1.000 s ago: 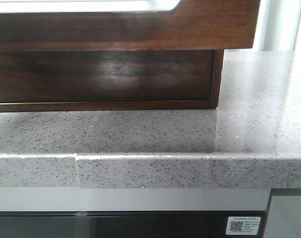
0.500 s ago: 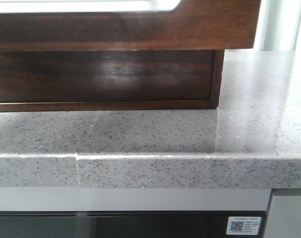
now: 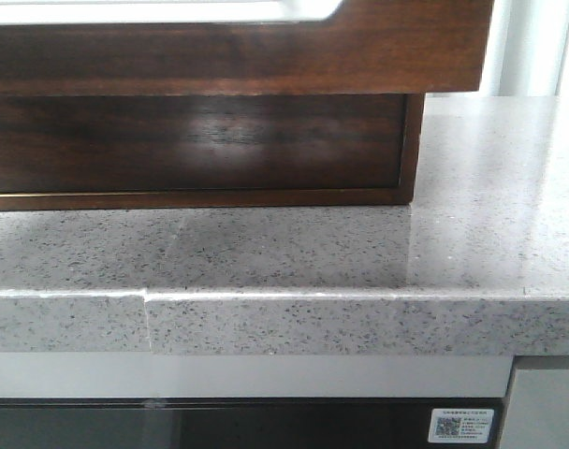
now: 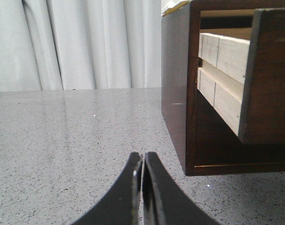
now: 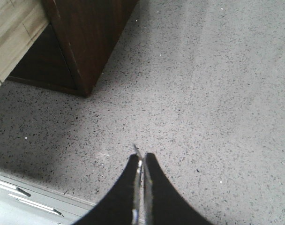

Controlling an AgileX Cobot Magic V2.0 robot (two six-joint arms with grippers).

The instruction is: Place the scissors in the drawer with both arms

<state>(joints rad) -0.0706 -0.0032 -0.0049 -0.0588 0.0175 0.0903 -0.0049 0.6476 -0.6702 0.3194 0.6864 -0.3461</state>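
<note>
The drawer [image 3: 266,56] is a wide glossy dark-brown front with a white area along its top edge, pulled out over the counter in the front view. In the left wrist view its front panel [image 4: 273,70] and pale wooden side [image 4: 222,79] stick out of the cabinet. My left gripper [image 4: 143,157] hovers over the counter beside the cabinet, shut with nothing in it. My right gripper [image 5: 141,158] is shut near the cabinet's other corner, low over the counter. The scissors are out of view.
The dark wooden cabinet [image 3: 191,145] stands on a speckled grey stone counter [image 3: 472,234]. The counter's front edge [image 3: 359,323] has a seam at the left. White curtains [image 4: 77,42] hang behind. A dark appliance front with a QR sticker [image 3: 458,426] sits under the counter.
</note>
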